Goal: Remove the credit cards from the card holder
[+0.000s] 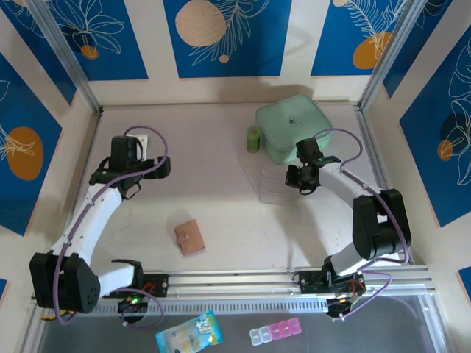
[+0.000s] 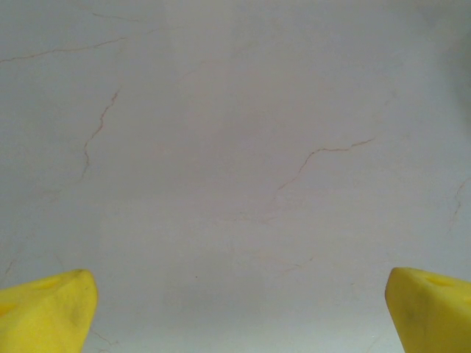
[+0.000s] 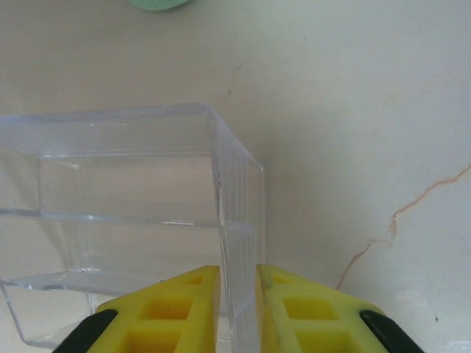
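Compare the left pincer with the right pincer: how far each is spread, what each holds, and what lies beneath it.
Spread: the left pincer stands wide open, while the right pincer is narrowed to a slim gap.
Contents: the left pincer holds nothing, while the right pincer is still closing around one wall of the clear box.
Beneath: the left pincer is over bare table, and the right pincer is at the box's edge.
Shared: both have yellow fingers.

Tan card holder lies flat, seemingly closed.
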Action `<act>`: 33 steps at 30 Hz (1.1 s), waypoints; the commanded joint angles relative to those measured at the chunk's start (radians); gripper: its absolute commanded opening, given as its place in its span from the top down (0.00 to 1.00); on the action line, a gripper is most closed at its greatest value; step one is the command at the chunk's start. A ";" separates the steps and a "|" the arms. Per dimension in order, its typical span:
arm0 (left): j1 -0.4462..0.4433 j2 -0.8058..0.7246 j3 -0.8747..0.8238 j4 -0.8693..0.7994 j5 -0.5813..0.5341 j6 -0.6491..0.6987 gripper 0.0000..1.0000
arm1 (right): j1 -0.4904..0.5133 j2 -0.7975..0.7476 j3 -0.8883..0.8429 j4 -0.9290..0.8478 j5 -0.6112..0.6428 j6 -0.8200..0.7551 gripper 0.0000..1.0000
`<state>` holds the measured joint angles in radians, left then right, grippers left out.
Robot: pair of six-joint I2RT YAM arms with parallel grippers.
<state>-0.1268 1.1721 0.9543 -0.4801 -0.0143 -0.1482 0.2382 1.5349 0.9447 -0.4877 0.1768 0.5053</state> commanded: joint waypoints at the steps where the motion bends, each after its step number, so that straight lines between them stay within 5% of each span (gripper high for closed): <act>1: -0.003 -0.018 -0.013 0.005 -0.021 0.015 0.00 | 0.005 0.013 0.030 -0.005 -0.005 -0.008 0.80; 20: -0.003 -0.019 -0.012 -0.002 -0.032 0.014 0.00 | 0.042 0.021 0.080 -0.055 0.034 -0.013 0.94; 33: -0.003 -0.033 -0.017 0.003 -0.026 0.014 0.00 | 0.283 0.241 0.389 -0.154 0.125 0.104 0.94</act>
<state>-0.1268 1.1568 0.9493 -0.4801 -0.0311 -0.1482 0.4793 1.7256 1.2652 -0.5995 0.2707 0.5598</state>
